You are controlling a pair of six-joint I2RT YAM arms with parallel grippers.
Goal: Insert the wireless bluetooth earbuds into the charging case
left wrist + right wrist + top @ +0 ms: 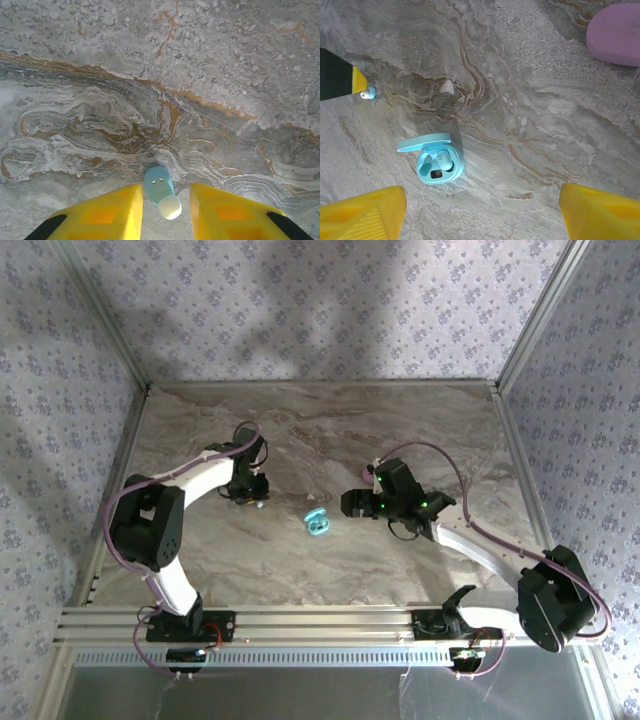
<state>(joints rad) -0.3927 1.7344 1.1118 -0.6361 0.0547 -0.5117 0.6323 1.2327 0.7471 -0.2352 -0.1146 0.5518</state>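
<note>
One light blue earbud (pixel 158 184) lies on the desk (pixel 150 75), to the left of the blue charging case (pixel 436 162), which is open. My left gripper (pixel 166 187) has its yellow fingers (pixel 105 215) close on both sides of this earbud, but I cannot tell if they press it. My right gripper (pixel 480 195) is wide apart and holds nothing; it hangs just right of the blue case. A pink case (pixel 615 35) lies well apart from the blue one.

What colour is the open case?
The case is light blue, best seen in the right wrist view.
</note>
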